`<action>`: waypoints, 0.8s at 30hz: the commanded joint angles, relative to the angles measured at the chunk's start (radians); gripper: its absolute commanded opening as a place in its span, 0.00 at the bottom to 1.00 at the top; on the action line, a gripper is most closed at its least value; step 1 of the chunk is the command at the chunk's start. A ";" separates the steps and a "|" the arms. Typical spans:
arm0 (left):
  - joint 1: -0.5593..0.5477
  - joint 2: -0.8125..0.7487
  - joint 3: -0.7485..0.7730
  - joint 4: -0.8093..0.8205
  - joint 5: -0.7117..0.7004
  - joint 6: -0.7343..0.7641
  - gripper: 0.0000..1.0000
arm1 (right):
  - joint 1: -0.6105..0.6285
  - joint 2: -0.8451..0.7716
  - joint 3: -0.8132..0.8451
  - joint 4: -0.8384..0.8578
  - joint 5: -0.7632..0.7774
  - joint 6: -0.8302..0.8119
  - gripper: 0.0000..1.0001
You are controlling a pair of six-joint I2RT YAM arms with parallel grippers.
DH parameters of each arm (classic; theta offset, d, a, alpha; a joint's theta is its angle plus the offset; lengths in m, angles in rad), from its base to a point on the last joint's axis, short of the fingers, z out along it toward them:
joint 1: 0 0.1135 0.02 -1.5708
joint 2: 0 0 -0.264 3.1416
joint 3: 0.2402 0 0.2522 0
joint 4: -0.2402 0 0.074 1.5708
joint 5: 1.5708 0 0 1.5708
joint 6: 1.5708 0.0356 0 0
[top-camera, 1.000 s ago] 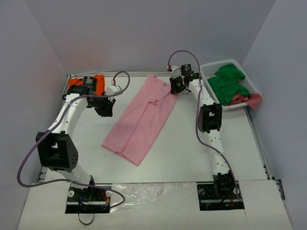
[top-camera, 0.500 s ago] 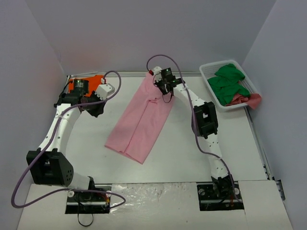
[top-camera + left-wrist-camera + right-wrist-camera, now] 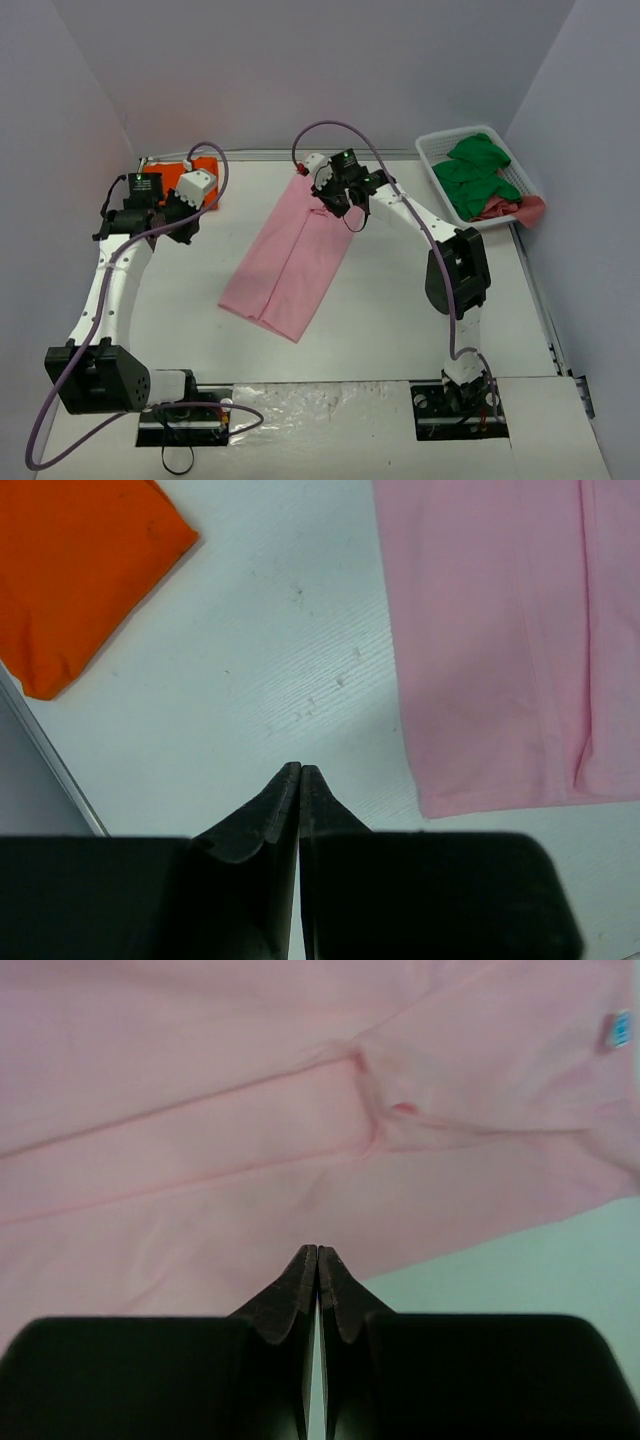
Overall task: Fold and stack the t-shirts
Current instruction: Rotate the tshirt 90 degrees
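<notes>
The light pink t-shirt (image 3: 290, 255) lies folded into a long strip, slanting across the middle of the table. In the left wrist view its lower end (image 3: 490, 640) is at the right. The bright orange t-shirt (image 3: 178, 178) lies folded at the back left corner, partly behind my left arm, and shows in that same view too (image 3: 70, 570). My left gripper (image 3: 188, 228) (image 3: 301, 767) hovers shut and empty over bare table between the two shirts. My right gripper (image 3: 352, 216) (image 3: 317, 1250) is shut and empty over the pink t-shirt's (image 3: 250, 1110) right edge near the collar.
A white slatted basket (image 3: 435, 150) stands at the back right holding green cloth (image 3: 475, 172) and a reddish-pink cloth (image 3: 512, 208) that hangs over its near rim. Grey walls close in the table on the left, back and right.
My right gripper has swung left from beside the basket to over the pink t-shirt's upper end. My left arm has drawn back to the left, toward the orange t-shirt.
</notes>
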State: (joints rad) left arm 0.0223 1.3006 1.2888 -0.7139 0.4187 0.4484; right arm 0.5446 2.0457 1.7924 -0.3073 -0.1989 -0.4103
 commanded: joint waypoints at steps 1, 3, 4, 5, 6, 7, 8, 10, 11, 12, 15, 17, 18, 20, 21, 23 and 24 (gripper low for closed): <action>0.030 -0.052 -0.005 0.041 0.008 -0.048 0.02 | 0.041 -0.053 -0.082 -0.128 -0.080 -0.027 0.00; 0.036 -0.067 -0.016 0.045 0.025 -0.056 0.03 | 0.054 -0.059 -0.110 -0.139 -0.099 -0.024 0.00; 0.039 -0.075 -0.020 0.050 0.031 -0.059 0.02 | 0.063 -0.058 -0.113 -0.156 -0.103 -0.025 0.00; 0.045 -0.092 -0.028 0.054 0.041 -0.063 0.02 | 0.080 -0.055 -0.114 -0.162 -0.103 -0.024 0.00; 0.060 -0.098 -0.045 0.063 0.066 -0.073 0.02 | 0.090 -0.050 -0.114 -0.167 -0.103 -0.024 0.00; 0.068 -0.107 -0.052 0.067 0.072 -0.077 0.03 | 0.101 -0.047 -0.114 -0.171 -0.102 -0.024 0.00; 0.076 -0.122 -0.059 0.068 0.075 -0.077 0.03 | 0.121 -0.044 -0.113 -0.171 -0.100 -0.024 0.00; 0.097 -0.136 -0.074 0.073 0.084 -0.080 0.02 | 0.143 -0.022 -0.099 -0.176 -0.099 -0.018 0.00; 0.105 -0.153 -0.080 0.076 0.091 -0.083 0.02 | 0.153 -0.013 -0.093 -0.180 -0.097 -0.016 0.00; 0.123 -0.161 -0.086 0.086 0.097 -0.092 0.02 | 0.178 0.007 -0.074 -0.182 -0.094 -0.016 0.00; 0.152 -0.196 -0.112 0.102 0.137 -0.106 0.02 | 0.222 0.053 -0.044 -0.197 -0.091 -0.015 0.00; 0.182 -0.225 -0.135 0.113 0.155 -0.112 0.02 | 0.241 0.076 -0.031 -0.205 -0.086 -0.013 0.00; 0.191 -0.234 -0.141 0.125 0.160 -0.120 0.02 | 0.250 0.097 -0.024 -0.207 -0.088 -0.013 0.00; 0.214 -0.256 -0.158 0.131 0.182 -0.126 0.02 | 0.273 0.119 -0.010 -0.213 -0.088 -0.010 0.00; 0.222 -0.261 -0.161 0.136 0.190 -0.132 0.02 | 0.281 0.135 -0.005 -0.217 -0.086 -0.010 0.00; 0.240 -0.274 -0.166 0.139 0.210 -0.140 0.02 | 0.299 0.149 -0.001 -0.220 -0.089 -0.010 0.00; 0.245 -0.277 -0.167 0.142 0.218 -0.143 0.02 | 0.305 0.159 -0.001 -0.220 -0.089 -0.012 0.00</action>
State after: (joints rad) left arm 0.2485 1.0531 1.1198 -0.6201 0.5781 0.3367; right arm 0.8337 2.1864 1.7565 -0.4782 -0.2813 -0.4210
